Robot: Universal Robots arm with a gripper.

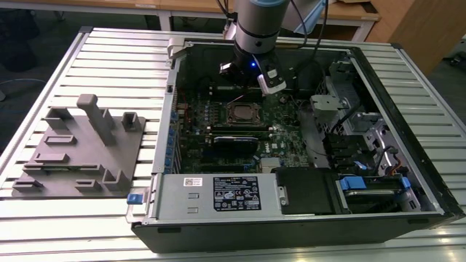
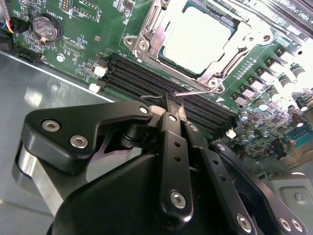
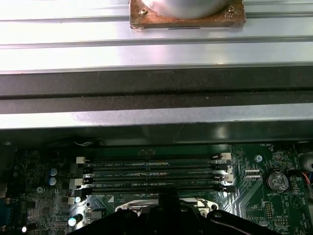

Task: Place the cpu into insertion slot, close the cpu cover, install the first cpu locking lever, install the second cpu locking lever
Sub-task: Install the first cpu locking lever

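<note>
The gripper (image 2: 173, 105), fingers pressed together, sits just beside the hooked free end of 1 thin wire locking lever (image 2: 198, 92) at the insertion slot (image 1: 242, 113), where the cpu (image 2: 195, 41) lies under the closed cpu cover (image 2: 148, 29); the lever looks stiff and springy, best taken at that hooked end.

The cpu (image 2: 195, 41) has a dull, matt silver-grey metal face; the cpu cover (image 2: 149, 29) gleams as bright steel (the gripper (image 2: 174, 104) is matt black metal), and the table (image 1: 109, 54) is ribbed, satiny metal.
</note>
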